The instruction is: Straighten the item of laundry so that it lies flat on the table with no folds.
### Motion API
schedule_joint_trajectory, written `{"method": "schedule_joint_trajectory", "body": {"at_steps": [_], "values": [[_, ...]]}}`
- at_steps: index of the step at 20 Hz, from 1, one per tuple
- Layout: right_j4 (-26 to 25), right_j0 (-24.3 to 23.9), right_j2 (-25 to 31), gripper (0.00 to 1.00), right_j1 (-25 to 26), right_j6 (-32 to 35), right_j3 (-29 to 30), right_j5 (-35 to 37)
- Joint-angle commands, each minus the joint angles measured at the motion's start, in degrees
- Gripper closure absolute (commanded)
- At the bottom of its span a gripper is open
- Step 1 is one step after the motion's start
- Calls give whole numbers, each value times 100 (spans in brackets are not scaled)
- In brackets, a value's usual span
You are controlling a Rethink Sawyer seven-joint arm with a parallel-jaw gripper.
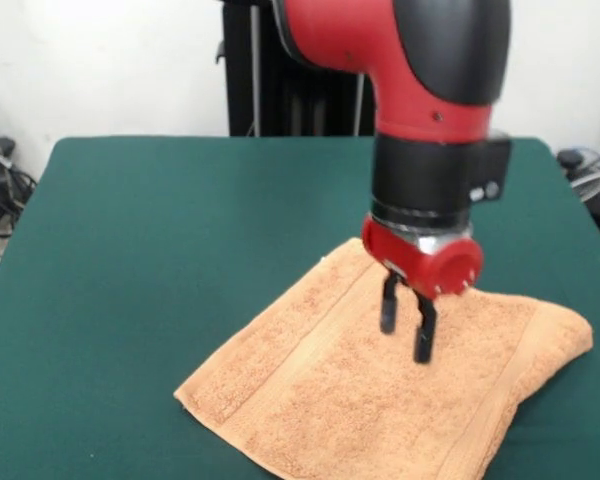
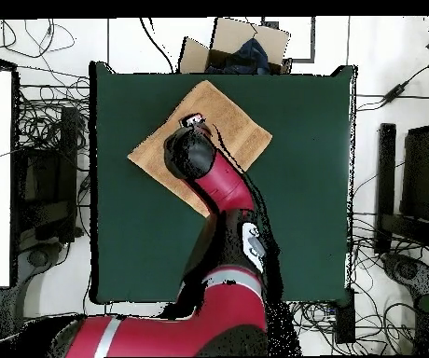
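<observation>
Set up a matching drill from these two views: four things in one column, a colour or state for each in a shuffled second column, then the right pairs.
Things:
1. towel
2. table
3. claw
4. cardboard box

Descriptions:
A. dark green cloth surface
B. open, above the towel, fingers pointing down
C. peach-orange, lying at an angle to the table's edges
D. on the floor beyond the table's edge

Pairs: 1-C, 2-A, 3-B, 4-D
</observation>
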Motion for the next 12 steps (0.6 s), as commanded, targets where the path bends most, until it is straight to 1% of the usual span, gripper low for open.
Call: {"method": "schedule_joint_trajectory", "body": {"at_steps": [1,4,7,9,12], "values": [[-605,88,-345,0,-785,679,949,1296],[-762,-116,-218,0,-861,521,1105,1214],[-888,-53,-366,0,-802,657,1030,1388],[-922,-86,-314,0,-705,688,1074,1153],[-1019,-362,73,0,-599,667,1289,541]]}}
